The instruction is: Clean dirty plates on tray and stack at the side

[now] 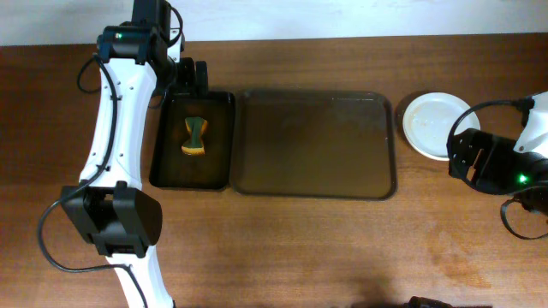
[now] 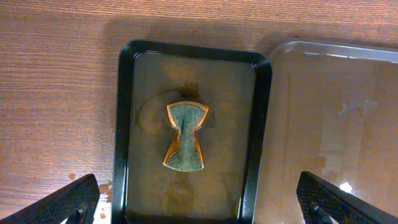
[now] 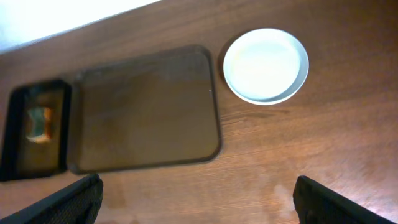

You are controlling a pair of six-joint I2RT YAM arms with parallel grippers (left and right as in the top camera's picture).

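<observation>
Though broadest of all here, merely plain brown wood for the table (image 1: 282, 248), running left to right beneath everything.

Next in size, the tray (image 1: 315, 144): dark brown, round-cornered, low-rimmed, flat at mid-table with its long side left to right. Also caught from the left wrist (image 2: 336, 124) and from the right wrist (image 3: 149, 112).

Then the left arm (image 1: 120, 128): white, stretched from the near left edge toward the far side, ending above the far end of the narrow black tray (image 1: 159, 154). At the right edge, the right arm (image 1: 514, 158), its black wrist just right of the plates (image 1: 435, 122).

Narrow black tray hard against the tray's left rim; touching or not, cannot tell.

Plates on bare wood right of the tray, just beside its right rim yet apart from it, toward the far side. From the right wrist (image 3: 266, 65), round, shallow and plain white on top. Faint marks from overhead. Number in the pile not to be told.

Left gripper (image 2: 199, 186) poised over the narrow black tray, dark fingers (image 2: 74, 202) spread wide at the lower corners of its own view, clasping nothing. Right gripper (image 3: 199, 190) likewise spread, fingers (image 3: 74, 199) far apart, high above the wood right of the tray and plates.

Smallest, a sponge (image 1: 196, 137): green-faced, orange-edged, pinched at the waist like a bow tie (image 2: 185, 137), lying on a damp patch inside the narrow black tray.
</observation>
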